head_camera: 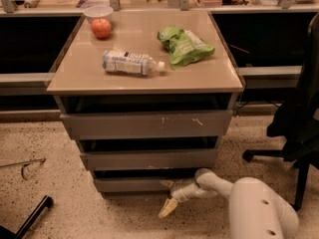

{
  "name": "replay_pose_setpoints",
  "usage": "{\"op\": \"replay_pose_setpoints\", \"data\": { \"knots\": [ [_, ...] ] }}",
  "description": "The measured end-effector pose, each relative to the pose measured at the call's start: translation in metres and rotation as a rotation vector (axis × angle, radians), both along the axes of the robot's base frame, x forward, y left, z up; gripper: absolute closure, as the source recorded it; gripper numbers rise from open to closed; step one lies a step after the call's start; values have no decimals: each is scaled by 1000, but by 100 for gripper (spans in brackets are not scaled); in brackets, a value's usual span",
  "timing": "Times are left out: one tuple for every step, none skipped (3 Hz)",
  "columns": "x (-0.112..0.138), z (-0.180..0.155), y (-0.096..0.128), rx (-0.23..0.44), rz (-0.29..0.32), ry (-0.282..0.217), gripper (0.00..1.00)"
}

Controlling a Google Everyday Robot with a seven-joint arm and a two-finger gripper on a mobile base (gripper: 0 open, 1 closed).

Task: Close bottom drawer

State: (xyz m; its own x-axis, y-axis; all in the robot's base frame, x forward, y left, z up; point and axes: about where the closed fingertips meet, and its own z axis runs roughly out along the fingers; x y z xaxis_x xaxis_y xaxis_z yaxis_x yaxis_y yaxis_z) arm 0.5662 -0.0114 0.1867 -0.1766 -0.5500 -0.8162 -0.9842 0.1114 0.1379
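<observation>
The bottom drawer (130, 184) is the lowest grey front of the cabinet, with a dark gap above it. My gripper (167, 196) is low near the floor, at the right part of that front. It is open and empty: the upper fingertip (166, 184) lies against the drawer front, and the lower fingertip (167, 209) hangs just above the floor. The white arm (214, 183) reaches in from the lower right.
The middle drawer (149, 159) and the scratched top drawer (147, 124) sit above. On the cabinet top are a water bottle (130, 62), a green bag (184, 46), an apple (101, 28) and a bowl (97, 12). A black office chair (299, 118) stands right. Glasses (25, 167) lie on the floor at left.
</observation>
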Motion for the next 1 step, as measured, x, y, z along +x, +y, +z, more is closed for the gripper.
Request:
{"op": "replay_pose_setpoints", "data": {
  "knots": [
    [5,-4,1,-3,7,-2,0]
  ]
}}
